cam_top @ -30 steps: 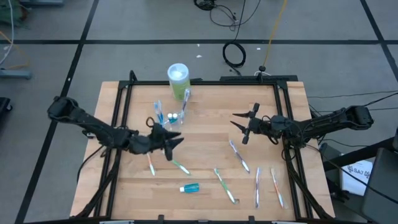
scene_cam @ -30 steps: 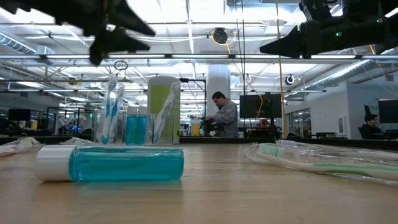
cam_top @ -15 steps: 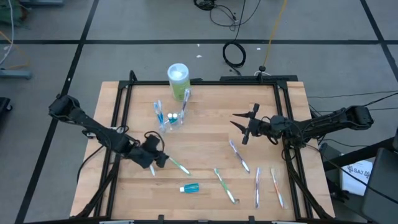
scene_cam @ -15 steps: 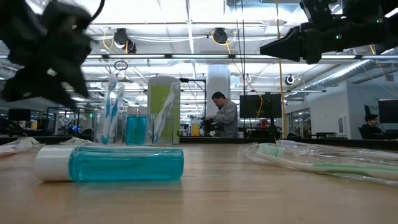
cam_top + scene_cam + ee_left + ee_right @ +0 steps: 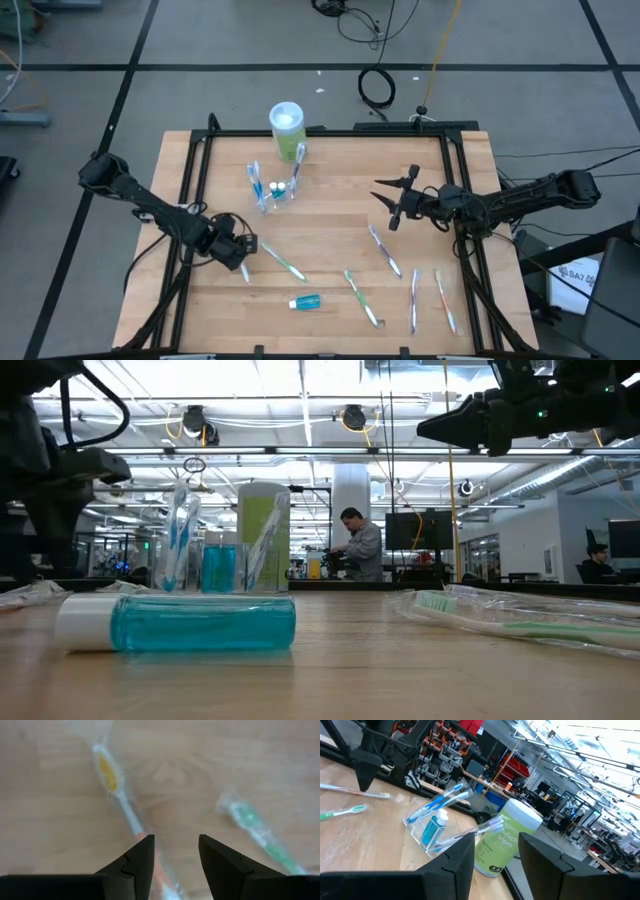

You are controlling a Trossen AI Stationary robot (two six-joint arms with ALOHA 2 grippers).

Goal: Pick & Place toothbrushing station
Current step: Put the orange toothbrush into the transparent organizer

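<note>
The clear cup (image 5: 272, 190) stands at the table's far middle, with blue toothbrushes and blue mouthwash bottles upright in it. Another mouthwash bottle (image 5: 305, 301) lies near the front edge. Wrapped toothbrushes lie flat on the wood. Among them are an orange one (image 5: 116, 790) and a green one (image 5: 255, 832). My left gripper (image 5: 240, 258) points down, open, close above the orange brush. The brush's handle runs past one finger (image 5: 142, 857) without visible touch. My right gripper (image 5: 390, 205) hangs open above the table's right half, pointing toward the cup (image 5: 432, 827).
A green-and-white wipes canister (image 5: 286, 128) stands at the far edge behind the cup. More toothbrushes lie at the front right (image 5: 362, 297) (image 5: 384, 250) (image 5: 414, 298) (image 5: 444, 300). A black frame (image 5: 330, 131) rims the table. Bare wood lies between the two grippers.
My left gripper has moved toward the table's left and near edges and gone down. It has tipped from roughly level to pointing down and has rolled about its own axis. It now hangs over the orange toothbrush. Nothing on the table has moved.
</note>
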